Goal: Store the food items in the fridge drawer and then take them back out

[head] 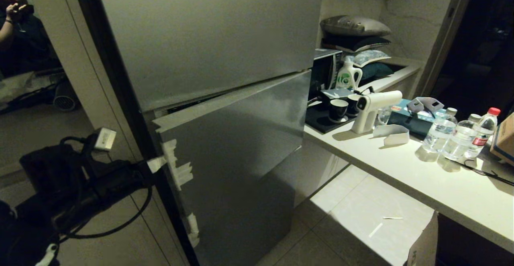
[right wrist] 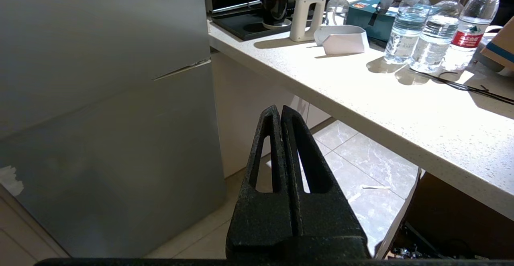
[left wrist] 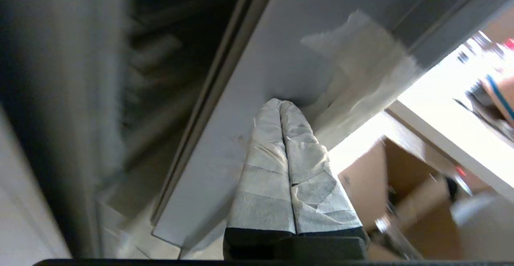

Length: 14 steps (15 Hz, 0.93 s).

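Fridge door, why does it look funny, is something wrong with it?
The lower fridge door stands slightly ajar, out of line with the door above. White tape patches are stuck along its edge, where the left tool, shut, touches it.

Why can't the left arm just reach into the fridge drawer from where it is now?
Probably not yet: the lower fridge door is only slightly ajar, hiding any drawer. The left gripper, shut, presses at its taped edge.

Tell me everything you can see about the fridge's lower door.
The lower door is a flat, matte grey, metal-looking panel, swung slightly ajar so its top edge juts out beneath the upper door. White tape patches run down its left edge. The shut left gripper, wrapped in white, presses its tips against that edge.
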Available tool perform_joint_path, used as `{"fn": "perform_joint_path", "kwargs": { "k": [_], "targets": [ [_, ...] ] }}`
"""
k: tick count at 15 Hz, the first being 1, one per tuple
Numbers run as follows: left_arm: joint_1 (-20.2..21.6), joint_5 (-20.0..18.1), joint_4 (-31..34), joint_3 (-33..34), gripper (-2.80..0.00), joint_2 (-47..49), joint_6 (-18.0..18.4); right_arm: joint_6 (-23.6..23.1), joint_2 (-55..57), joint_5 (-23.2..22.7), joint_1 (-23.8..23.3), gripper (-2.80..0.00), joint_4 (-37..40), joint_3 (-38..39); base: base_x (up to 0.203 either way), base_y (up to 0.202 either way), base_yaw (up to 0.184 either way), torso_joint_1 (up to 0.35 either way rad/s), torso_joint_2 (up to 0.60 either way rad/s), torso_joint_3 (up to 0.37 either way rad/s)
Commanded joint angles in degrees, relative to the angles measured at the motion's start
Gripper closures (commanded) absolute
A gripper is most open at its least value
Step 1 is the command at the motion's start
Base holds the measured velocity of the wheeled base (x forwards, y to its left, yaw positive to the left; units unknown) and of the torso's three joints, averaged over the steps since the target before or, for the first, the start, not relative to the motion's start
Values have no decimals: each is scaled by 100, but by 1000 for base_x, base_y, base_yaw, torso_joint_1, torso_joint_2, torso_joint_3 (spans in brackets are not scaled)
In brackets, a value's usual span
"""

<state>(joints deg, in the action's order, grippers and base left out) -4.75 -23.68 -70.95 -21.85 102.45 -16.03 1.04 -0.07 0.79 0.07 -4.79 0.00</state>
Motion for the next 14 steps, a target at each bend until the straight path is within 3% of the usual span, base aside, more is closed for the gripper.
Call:
{"fn": "perform_joint_path", "kwargs": {
  "k": [1,6,14],
  "targets": [
    [-245,3,-38,335,0,-310,-14,2,-1,0,1,0,-4,176,0,0,0,0,0,0],
    [-1048,25,-51,769,0,-787,-2,2,1,0,1,0,-4,176,0,0,0,0,0,0],
    [-2671,113,-51,1262,0,-1447,-5,2,-1,0,1,0,-4,176,0,0,0,0,0,0]
  ]
}}
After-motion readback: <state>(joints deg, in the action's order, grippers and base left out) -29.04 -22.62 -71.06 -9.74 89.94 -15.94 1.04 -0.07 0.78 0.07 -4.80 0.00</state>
